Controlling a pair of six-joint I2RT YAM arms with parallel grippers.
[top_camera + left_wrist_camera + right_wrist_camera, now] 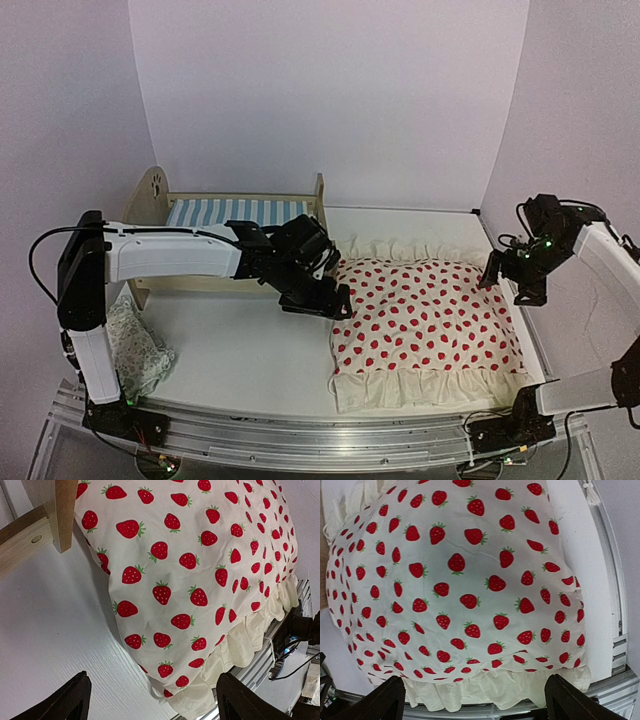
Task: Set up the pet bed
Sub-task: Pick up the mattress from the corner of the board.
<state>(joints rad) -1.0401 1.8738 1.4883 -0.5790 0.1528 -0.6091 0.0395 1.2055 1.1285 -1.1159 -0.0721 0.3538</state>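
Blanket pickup appears to be the step in hand. Both pincers stand released and hold nothing: the left gripper (322,298) hangs over the edge of the strawberry blanket (425,315) that faces the bed, and the right gripper (497,272) hangs over the opposite edge, so the blanket lies spread between the two. The pet bed (190,283) stands just behind the left pincer and runs off to its left, with its footboard (65,510) close beside the blanket edge below that pincer and its striped mattress (235,212) uncovered. Expect the next move to call for lowering each pincer onto the edge beneath it, pinching one layer of fabric, then lifting both sides together towards the bed. The pillow (135,345) lies well to the left of the left pincer and nearer the arm bases. You cannot tell whether either pincer touches the fabric. The left arm covers part of the bed's near rail, and both wrist views crop the fingers.
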